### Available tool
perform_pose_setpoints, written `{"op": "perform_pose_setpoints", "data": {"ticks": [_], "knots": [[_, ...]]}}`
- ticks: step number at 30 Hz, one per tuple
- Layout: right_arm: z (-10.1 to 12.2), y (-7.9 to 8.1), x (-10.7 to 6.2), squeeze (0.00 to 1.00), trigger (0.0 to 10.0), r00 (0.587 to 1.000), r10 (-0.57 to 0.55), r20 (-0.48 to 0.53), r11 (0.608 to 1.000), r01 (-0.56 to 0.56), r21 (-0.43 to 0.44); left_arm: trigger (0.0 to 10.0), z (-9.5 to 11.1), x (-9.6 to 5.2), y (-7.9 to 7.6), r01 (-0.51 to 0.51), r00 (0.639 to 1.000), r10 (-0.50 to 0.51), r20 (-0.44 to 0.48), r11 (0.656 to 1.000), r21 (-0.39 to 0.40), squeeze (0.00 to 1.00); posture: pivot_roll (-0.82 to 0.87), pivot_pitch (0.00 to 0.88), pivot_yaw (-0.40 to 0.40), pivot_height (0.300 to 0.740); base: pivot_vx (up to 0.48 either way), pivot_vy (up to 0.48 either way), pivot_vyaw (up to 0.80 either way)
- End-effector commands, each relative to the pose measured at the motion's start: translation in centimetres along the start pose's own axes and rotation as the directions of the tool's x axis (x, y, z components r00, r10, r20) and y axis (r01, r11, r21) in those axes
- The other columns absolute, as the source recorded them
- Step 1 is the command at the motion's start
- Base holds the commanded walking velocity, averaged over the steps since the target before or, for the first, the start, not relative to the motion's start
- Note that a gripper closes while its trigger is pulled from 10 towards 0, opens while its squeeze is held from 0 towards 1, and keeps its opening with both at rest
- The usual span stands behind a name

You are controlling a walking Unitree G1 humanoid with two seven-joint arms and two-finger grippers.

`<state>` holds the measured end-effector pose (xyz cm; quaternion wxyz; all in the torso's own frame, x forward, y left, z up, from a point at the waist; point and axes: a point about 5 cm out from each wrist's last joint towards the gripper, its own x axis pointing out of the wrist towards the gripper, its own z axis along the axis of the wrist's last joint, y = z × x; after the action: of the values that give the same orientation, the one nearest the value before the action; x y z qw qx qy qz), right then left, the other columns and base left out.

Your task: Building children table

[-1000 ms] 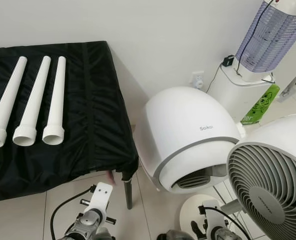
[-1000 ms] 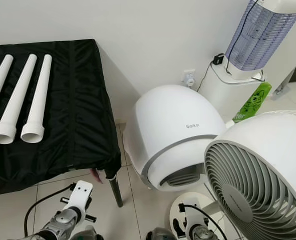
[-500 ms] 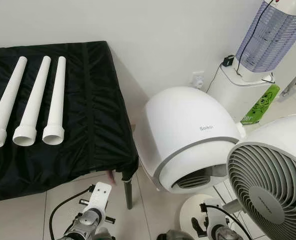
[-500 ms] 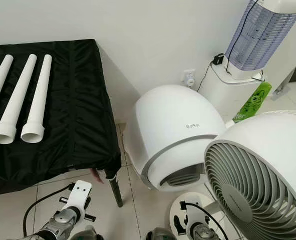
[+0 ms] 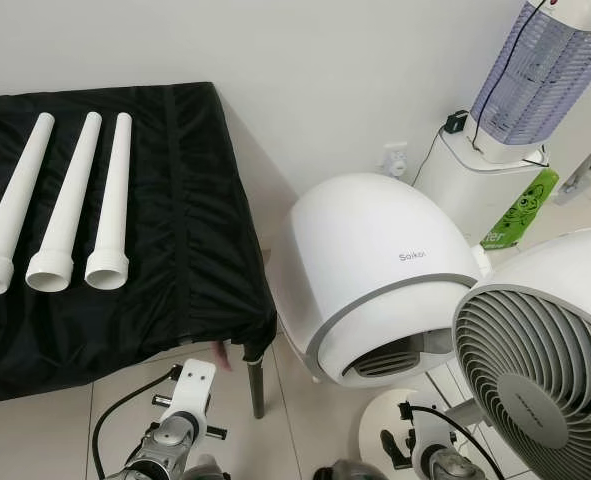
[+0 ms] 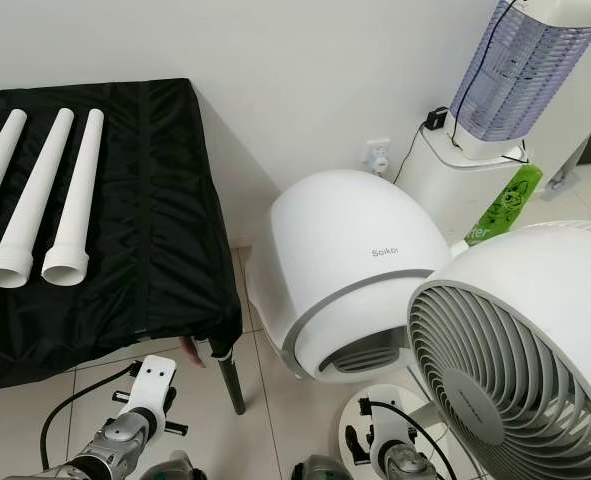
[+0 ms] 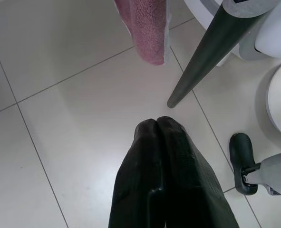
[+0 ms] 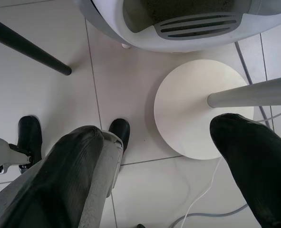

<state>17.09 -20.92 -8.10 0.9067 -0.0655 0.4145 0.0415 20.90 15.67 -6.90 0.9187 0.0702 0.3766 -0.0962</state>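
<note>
- Three white legs [image 5: 110, 205] lie side by side on the black table [image 5: 190, 250].
- Left gripper [image 7: 155, 122] hangs closed, empty (over floor tiles).
- Right gripper [image 8: 165, 137] hangs wide open, empty, above the fan base [image 8: 197, 111].

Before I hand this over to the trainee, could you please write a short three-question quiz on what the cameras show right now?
1. True or false: the white tubes lie on the black cloth covering the table.
2. How many tubes show whole in the left eye view? A) two B) three C) five
3. Fill in: the left gripper's fingers are ___, and the right gripper's fingers are ___.

Key
1. True; they lie side by side, wide ends toward the robot.
2. B.
3. Shut, pressed together above the floor tiles; open, spread above the fan's round base.
</note>
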Motion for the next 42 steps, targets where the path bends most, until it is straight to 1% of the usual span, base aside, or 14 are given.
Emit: {"op": "perform_pose_setpoints", "data": {"ticks": [1, 5, 11, 19, 25, 27, 38, 42], "knots": [[-0.2, 0.0, 0.0, 0.0, 10.0, 1.0, -0.006, -0.013, 1.0, 0.006, 0.01, 10.0, -0.4, -0.1, -0.1, 0.049, 0.999, -0.049, -0.023, 0.999, -0.002, 0.0, -0.03, 0.0, -0.013, 0.74, 0.0, 0.0, 0.0], [-0.2, 0.1, 0.0, 0.0, 10.0, 1.0, 0.003, -0.012, 1.0, -0.003, 0.02, 10.0, -0.7, -0.2, -0.1, 0.043, 0.999, -0.043, -0.033, 0.999, 0.008, 0.0, -0.02, 0.0, -0.015, 0.74, 0.0, 0.0, 0.0], [-0.3, 0.2, 0.0, 0.0, 10.0, 1.0, -0.004, -0.016, 1.0, 0.004, -0.002, 10.0, -1.4, -0.4, -0.3, 0.047, 0.997, -0.047, -0.059, 0.999, 0.005, 0.0, -0.02, 0.0, -0.016, 0.74, 0.0, 0.0, 0.0], [-0.5, 0.2, -0.1, 0.0, 10.0, 1.0, -0.007, -0.024, 1.0, 0.007, -0.012, 10.0, -1.5, -0.3, -0.5, 0.054, 0.996, -0.055, -0.066, 0.998, -0.027, 0.0, -0.02, 0.0, -0.015, 0.74, 0.0, 0.0, 0.0], [-0.6, 0.2, -0.1, 0.0, 10.0, 0.999, -0.014, -0.031, 1.0, 0.013, -0.022, 10.0, -1.5, -0.3, -0.6, 0.057, 0.996, -0.058, -0.069, 0.998, -0.016, 0.0, -0.02, 0.0, -0.014, 0.74, 0.0, 0.0, 0.0], [-0.7, 0.1, -0.1, 0.0, 10.0, 0.999, -0.02, -0.038, 0.999, 0.019, -0.027, 10.0, -1.5, -0.3, -0.6, 0.064, 0.995, -0.066, -0.071, 0.998, -0.026, 0.0, -0.03, 0.0, -0.016, 0.74, 0.0, 0.0, 0.0], [-1.0, -0.2, -0.3, 0.0, 10.0, 0.999, -0.031, -0.045, 0.999, 0.03, -0.044, 10.0, -1.7, -0.4, -0.7, 0.061, 0.995, -0.063, -0.075, 0.998, -0.032, 0.0, -0.03, 0.0, -0.022, 0.74, 0.0, 0.0, 0.0], [-1.0, -0.3, -0.3, 0.0, 10.0, 0.998, -0.039, -0.044, 0.998, 0.036, -0.057, 10.0, -1.6, -0.3, -0.7, 0.055, 0.996, -0.058, -0.069, 0.998, -0.036, 0.0, -0.03, 0.0, -0.021, 0.74, 0.0, 0.0, 0.72]]}}
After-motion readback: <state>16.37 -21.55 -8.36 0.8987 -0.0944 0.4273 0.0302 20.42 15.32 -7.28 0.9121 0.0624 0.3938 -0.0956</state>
